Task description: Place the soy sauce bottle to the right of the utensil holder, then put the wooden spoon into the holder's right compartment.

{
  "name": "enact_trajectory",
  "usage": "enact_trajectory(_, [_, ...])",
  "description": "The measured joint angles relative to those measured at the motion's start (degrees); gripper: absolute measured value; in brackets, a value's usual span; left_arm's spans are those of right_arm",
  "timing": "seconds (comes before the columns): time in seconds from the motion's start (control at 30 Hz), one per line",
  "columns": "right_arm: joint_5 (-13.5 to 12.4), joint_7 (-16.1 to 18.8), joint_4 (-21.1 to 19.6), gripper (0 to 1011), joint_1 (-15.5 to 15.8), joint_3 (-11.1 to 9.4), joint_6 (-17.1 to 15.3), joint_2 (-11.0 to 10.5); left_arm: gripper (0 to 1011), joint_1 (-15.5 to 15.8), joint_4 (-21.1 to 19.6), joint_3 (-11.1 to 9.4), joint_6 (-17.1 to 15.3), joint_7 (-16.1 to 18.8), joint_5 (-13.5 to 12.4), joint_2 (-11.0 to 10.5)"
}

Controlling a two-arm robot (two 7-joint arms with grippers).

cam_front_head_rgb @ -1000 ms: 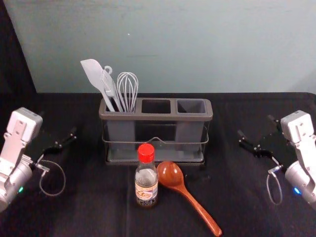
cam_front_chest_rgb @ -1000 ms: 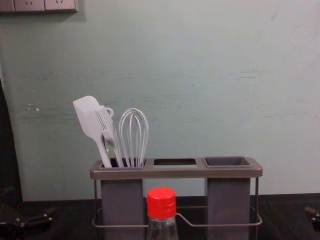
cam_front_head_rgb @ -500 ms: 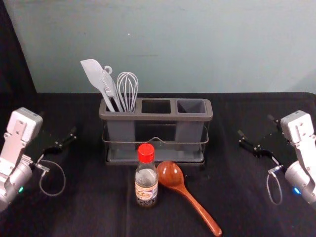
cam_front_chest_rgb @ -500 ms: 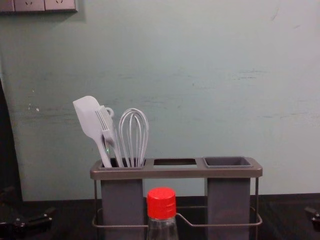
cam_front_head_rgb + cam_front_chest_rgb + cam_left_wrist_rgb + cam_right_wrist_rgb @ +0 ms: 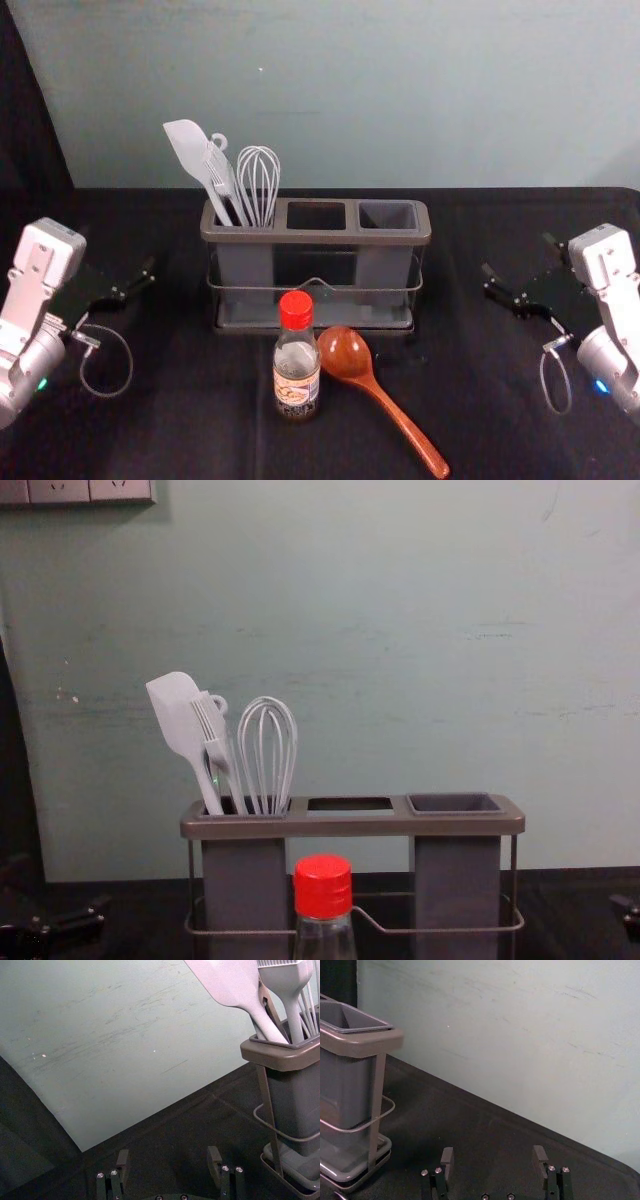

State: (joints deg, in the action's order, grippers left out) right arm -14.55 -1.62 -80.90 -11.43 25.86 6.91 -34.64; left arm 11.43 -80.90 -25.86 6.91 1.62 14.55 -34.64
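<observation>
I register no change: the soy sauce bottle [image 5: 297,380] stands upright at the utensil holder's [image 5: 315,238] 6 o'clock, the wooden spoon [image 5: 345,355] lies at 5. Left gripper [image 5: 169,1152], 9 o'clock, and right gripper [image 5: 493,1150], 3 o'clock: wide open, empty. Both placements remain.

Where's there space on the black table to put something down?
Bare cloth lies between the utensil holder and the left gripper, and between the holder and the right gripper. It's crowded in front of the holder: the bottle and spoon sit close together.
</observation>
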Motion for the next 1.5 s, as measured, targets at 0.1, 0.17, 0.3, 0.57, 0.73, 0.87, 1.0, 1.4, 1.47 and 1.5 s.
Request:
enact_trajectory(0.1, [-0.06,-0.02,-0.89,1002,0.74,-0.66,0.62,-0.08,1012,0.00,0.00,0.00,0.00,0.00,0.00,0.00])
enact_trajectory(0.17, [-0.46,-0.20,-2.56,1003,1.93,-1.77,1.33,-0.33,1011,0.00,0.00,0.00,0.00,0.00,0.00,0.00])
enact_trajectory(0.3, [-0.51,-0.75,-5.90,1003,3.77,-3.26,1.62,-0.98,1012,0.00,0.00,0.00,0.00,0.00,0.00,0.00])
enact_trajectory(0.57, [-1.25,-0.72,-13.37,1004,8.49,-6.86,2.36,-3.28,1011,0.00,0.00,0.00,0.00,0.00,0.00,0.00])
enact_trajectory(0.73, [-4.43,2.49,-16.58,1003,11.25,-8.92,3.13,-4.96,1011,0.00,0.00,0.00,0.00,0.00,0.00,0.00])
enact_trajectory(0.87, [-7.58,6.35,-19.39,1003,14.24,-10.75,4.01,-6.88,1011,0.00,0.00,0.00,0.00,0.00,0.00,0.00])
enact_trajectory(1.0, [-8.60,8.63,-20.54,1003,15.63,-11.37,4.44,-7.86,1011,0.00,0.00,0.00,0.00,0.00,0.00,0.00])
enact_trajectory(1.4, [-12.52,19.79,-19.59,1003,15.86,-10.08,8.67,-7.10,1011,0.00,0.00,0.00,0.00,0.00,0.00,0.00])
enact_trajectory(1.47, [-12.77,20.95,-19.22,1003,15.36,-9.54,8.72,-6.52,1012,0.00,0.00,0.00,0.00,0.00,0.00,0.00])
enact_trajectory(1.5, [-13.06,22.04,-18.95,1003,14.87,-8.99,8.71,-5.96,1011,0.00,0.00,0.00,0.00,0.00,0.00,0.00])
